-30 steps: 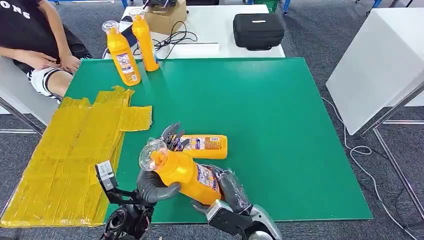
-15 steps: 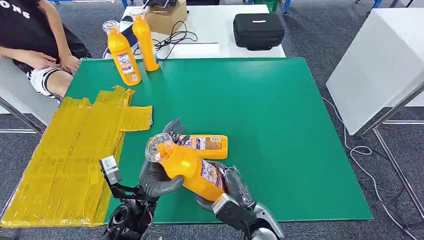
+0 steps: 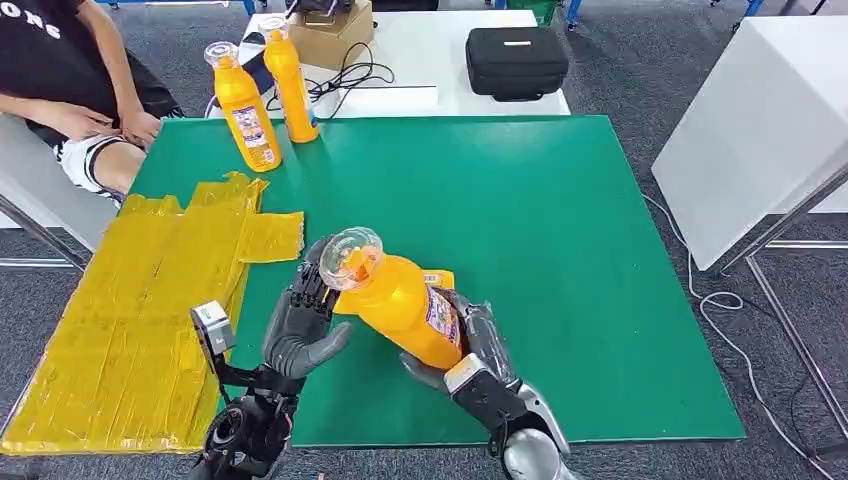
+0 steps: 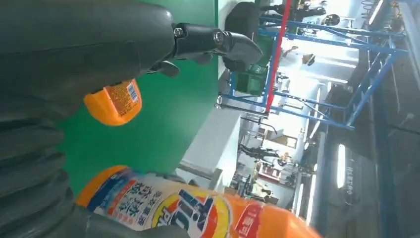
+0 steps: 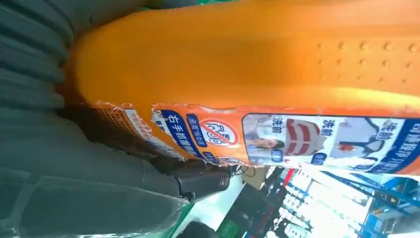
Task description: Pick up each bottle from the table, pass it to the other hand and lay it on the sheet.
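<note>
Partly, the held bottle (image 3: 398, 300) hides a lying bottle (image 3: 440, 279).

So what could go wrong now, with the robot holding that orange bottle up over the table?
1. The right hand grips the tilted held bottle low on its body, so the bottle could tip or slip during the pass.
2. The left hand is open beside it, not gripping; if the right hand lets go too soon, the bottle may drop.
3. A lying bottle rests on the green table just behind; a fall could knock it away.
</note>
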`<action>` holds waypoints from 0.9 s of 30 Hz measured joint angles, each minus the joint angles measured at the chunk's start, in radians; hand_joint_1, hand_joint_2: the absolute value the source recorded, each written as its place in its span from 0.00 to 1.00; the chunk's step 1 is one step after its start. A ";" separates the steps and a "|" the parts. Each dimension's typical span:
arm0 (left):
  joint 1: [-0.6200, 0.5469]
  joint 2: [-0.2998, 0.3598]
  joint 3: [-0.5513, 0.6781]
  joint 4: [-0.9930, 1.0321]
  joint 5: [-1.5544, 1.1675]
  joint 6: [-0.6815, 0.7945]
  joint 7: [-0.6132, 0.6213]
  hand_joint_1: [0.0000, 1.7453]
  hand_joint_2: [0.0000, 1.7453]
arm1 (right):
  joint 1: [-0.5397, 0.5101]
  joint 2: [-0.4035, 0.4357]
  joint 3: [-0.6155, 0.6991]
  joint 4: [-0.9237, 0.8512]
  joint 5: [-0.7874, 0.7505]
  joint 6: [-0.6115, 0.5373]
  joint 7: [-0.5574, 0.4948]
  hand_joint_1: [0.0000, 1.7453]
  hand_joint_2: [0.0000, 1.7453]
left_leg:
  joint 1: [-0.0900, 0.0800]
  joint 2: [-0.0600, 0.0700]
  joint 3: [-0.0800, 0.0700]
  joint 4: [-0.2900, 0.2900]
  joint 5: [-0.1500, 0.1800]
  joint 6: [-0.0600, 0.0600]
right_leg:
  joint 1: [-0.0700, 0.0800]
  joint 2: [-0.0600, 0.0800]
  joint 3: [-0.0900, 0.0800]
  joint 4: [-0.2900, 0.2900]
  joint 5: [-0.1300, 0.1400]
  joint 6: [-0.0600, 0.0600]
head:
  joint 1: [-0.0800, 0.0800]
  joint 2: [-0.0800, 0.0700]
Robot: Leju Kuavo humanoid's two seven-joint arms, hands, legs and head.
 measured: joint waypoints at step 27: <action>-0.058 0.000 0.030 0.098 0.006 -0.016 0.010 0.00 1.00 | -0.134 0.086 -0.086 0.226 0.105 -0.107 0.086 1.00 1.00 | 0.000 0.002 0.000 0.000 0.000 0.000 | 0.000 0.001 0.000 0.000 0.000 0.000 | 0.000 0.000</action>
